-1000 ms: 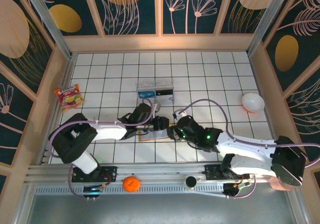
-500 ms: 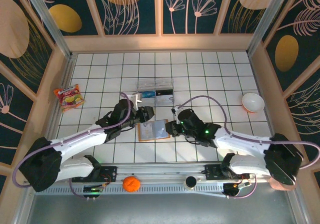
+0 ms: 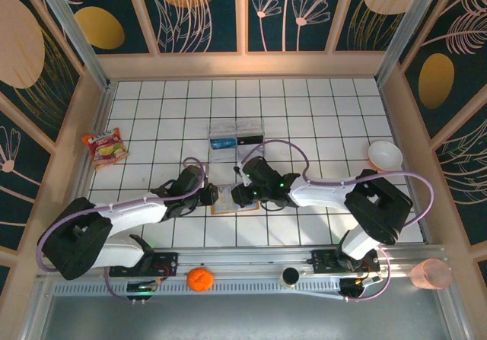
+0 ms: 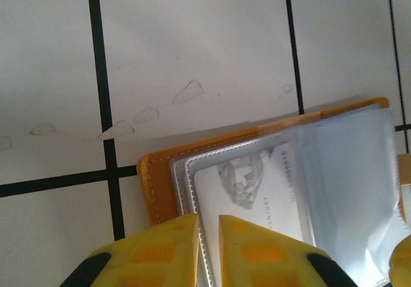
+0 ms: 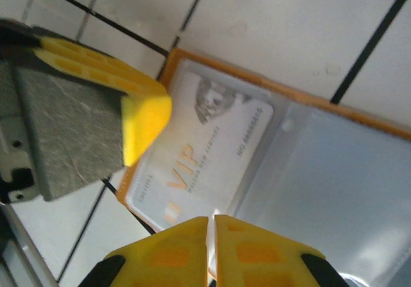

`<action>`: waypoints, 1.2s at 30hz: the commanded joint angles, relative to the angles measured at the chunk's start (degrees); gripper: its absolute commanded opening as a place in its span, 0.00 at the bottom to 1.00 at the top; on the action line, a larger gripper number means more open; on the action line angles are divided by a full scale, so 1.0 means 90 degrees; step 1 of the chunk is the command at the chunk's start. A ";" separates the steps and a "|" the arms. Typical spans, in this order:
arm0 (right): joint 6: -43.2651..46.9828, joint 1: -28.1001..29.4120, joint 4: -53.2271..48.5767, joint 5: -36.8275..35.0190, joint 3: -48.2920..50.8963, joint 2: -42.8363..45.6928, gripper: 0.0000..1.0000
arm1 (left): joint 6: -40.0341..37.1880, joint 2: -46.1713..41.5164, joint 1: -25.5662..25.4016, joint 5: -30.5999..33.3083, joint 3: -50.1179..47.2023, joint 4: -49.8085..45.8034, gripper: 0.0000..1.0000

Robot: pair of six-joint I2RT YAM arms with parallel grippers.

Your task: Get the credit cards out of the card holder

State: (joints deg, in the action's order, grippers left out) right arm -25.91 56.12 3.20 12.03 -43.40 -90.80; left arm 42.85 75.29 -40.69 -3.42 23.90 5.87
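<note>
The card holder (image 3: 227, 201) lies open on the white tiles, orange with clear inner sleeves. In the left wrist view its orange corner (image 4: 154, 184) frames a silver credit card (image 4: 257, 184) inside a sleeve. My left gripper (image 3: 214, 195) (image 4: 207, 235) has its jaws nearly together over the stitched edge of that sleeve. My right gripper (image 3: 237, 197) (image 5: 210, 235) is closed just above the near edge of a pale VIP credit card (image 5: 192, 146) that sits in the card holder (image 5: 212, 65). One finger of the left gripper (image 5: 144, 117) rests at the holder's left edge.
A clear plastic box (image 3: 236, 136) stands just behind the wallet. A snack packet (image 3: 106, 146) lies at the far left and a white bowl (image 3: 385, 155) at the right. An orange ball (image 3: 200, 279) and a pink cup (image 3: 428, 273) sit by the near rail.
Both grippers have come down over the open wallet and narrowed their jaws. The right arm has reached further left across it; the left gripper moved from behind the wallet to its left edge.
</note>
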 commanded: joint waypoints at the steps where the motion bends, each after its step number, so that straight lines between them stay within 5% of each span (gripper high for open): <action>1: -0.0176 0.0070 -0.0394 -0.0153 0.0044 -0.0069 0.10 | -0.0161 0.0172 0.0032 -0.0084 0.0049 0.0189 0.14; 8: -0.0740 0.0093 -0.0676 -0.0952 0.0774 0.0584 0.09 | -0.0147 0.0408 0.0029 -0.0216 0.0015 0.0420 0.00; 15: -0.1115 0.0081 -0.0909 -0.1549 0.0974 0.0991 0.10 | -0.0162 0.0361 0.0029 -0.0197 0.0069 0.0389 0.00; 23: -0.0504 0.0004 -0.0750 -0.1043 0.0414 0.1317 0.13 | -0.0225 -0.0375 0.0029 -0.0123 0.0205 0.0032 0.17; 36: -0.0987 -0.0212 -0.0367 -0.0934 0.0874 0.0249 0.03 | 0.0034 -0.0572 0.0030 -0.0123 -0.0244 0.0188 0.25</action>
State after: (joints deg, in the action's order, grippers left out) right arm -33.06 54.50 0.40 4.69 -36.86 -87.94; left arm 42.39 70.98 -40.60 -5.26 22.79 7.84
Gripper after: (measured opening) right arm 0.051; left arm 0.243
